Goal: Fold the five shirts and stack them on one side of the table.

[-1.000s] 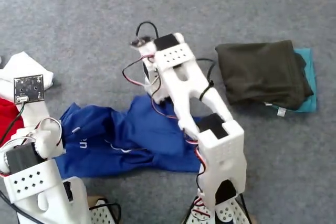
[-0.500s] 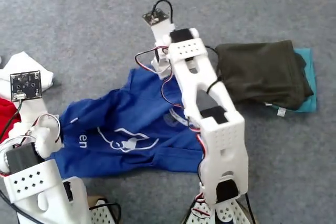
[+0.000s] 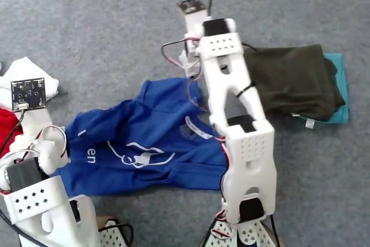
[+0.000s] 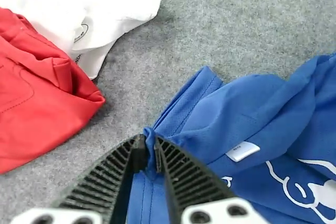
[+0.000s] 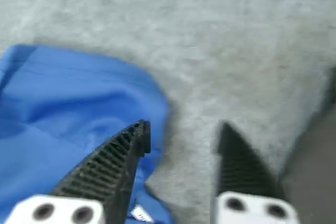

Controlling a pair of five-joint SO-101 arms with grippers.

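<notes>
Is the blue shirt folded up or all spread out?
Spread out, not folded. The blue shirt lies wide and wrinkly on the table, white picture showing; the left gripper pinches one edge.

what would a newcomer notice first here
The bright blue shirt sprawls unfolded across the middle of the grey table, with the left claw pinching its edge and the right claw open at its far corner. To one side sits a folded dark shirt atop a teal shirt; a red shirt and a white shirt lie opposite.
</notes>
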